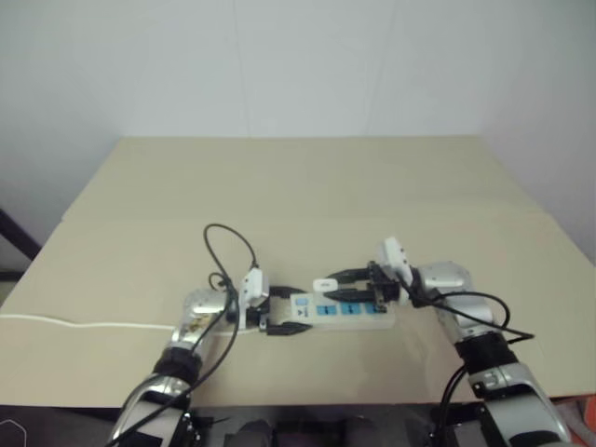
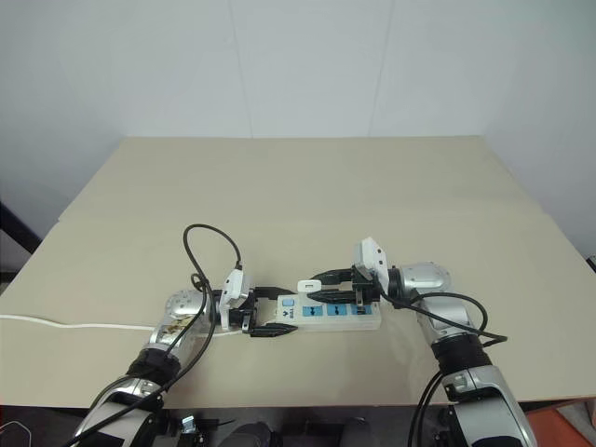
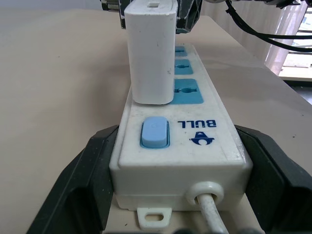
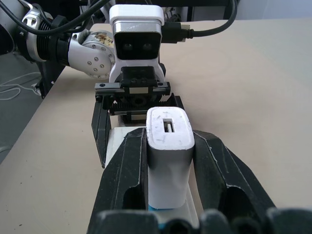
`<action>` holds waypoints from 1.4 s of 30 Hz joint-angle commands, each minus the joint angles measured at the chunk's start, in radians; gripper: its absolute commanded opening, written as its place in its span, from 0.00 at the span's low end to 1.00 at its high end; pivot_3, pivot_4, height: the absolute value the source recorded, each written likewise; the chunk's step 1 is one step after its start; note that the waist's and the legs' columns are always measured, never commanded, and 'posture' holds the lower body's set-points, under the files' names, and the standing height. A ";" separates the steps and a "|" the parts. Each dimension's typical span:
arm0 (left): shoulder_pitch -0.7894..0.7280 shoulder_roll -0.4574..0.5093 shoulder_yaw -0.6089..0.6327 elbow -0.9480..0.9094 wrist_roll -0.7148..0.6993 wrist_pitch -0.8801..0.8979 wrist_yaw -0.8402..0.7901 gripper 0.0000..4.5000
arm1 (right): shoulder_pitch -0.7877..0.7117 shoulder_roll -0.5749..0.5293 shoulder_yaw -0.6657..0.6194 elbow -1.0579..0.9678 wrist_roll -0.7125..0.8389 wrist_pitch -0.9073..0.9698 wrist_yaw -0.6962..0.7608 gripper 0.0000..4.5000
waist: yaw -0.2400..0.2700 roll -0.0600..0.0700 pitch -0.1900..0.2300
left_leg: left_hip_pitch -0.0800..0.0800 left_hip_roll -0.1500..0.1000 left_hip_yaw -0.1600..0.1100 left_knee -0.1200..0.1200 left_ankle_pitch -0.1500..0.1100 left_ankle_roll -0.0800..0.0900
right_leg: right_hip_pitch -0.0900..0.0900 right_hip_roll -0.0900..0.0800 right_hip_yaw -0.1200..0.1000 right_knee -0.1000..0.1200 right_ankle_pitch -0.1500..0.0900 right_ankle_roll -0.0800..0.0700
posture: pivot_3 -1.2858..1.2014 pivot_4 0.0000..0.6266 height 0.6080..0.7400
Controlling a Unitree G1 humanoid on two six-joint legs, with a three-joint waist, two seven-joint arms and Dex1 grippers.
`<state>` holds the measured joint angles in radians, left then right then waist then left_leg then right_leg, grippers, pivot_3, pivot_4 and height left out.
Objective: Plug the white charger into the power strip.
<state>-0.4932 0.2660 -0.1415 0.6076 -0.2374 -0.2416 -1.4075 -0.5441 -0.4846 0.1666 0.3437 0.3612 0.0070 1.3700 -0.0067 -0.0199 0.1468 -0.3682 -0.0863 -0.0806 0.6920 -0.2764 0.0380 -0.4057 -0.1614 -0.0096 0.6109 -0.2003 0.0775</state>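
Observation:
The power strip (image 1: 346,311) lies flat on the tan table near its front edge, blue sockets facing up. My left gripper (image 2: 279,310) is closed around its switch end, a black finger (image 3: 73,185) pressed on each long side. My right gripper (image 2: 317,285) is shut on the white charger (image 4: 168,146) and holds it upright over the strip. The charger (image 3: 151,53) stands at the socket nearest the blue switch (image 3: 154,132), its base right at the strip's top face. Its prongs are hidden, so I cannot tell whether they are in the socket.
The strip's thin white cable (image 1: 74,324) runs off to the left across the table (image 1: 307,196). Black wires loop above my left wrist (image 1: 228,244) and beside my right forearm (image 1: 484,307). The table's front edge is beneath both arms.

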 commanded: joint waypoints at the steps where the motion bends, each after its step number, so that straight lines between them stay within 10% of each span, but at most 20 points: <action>1: 0.002 -0.012 -0.017 -0.016 -0.005 -0.003 -0.011 0.73 | 0.018 -0.018 0.038 0.048 -0.102 0.007 -0.047 0.25 | -0.001 0.000 0.000 | 0.000 0.000 0.000 0.000 0.000 0.000 | 0.000 0.000 0.000 0.000 0.000 0.000 | 0.52 0.24 1.00; 42: 0.015 -0.013 -0.021 -0.020 -0.001 -0.003 -0.006 0.73 | 0.030 -0.004 0.042 0.102 -0.124 -0.126 -0.081 0.32 | -0.005 0.000 0.000 | 0.002 0.001 0.000 0.000 0.000 0.000 | 0.002 0.000 0.000 0.000 0.000 0.001 | 0.52 0.24 1.00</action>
<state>-0.4871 0.2682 -0.1388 0.6060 -0.2379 -0.2416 -1.4028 -0.5387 -0.4829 0.1848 0.3855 0.3397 -0.1198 1.3605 -0.0119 -0.0198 0.1465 -0.3665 -0.0857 -0.0808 0.6919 -0.2766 0.0380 -0.4042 -0.1613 -0.0096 0.6108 -0.2008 0.0784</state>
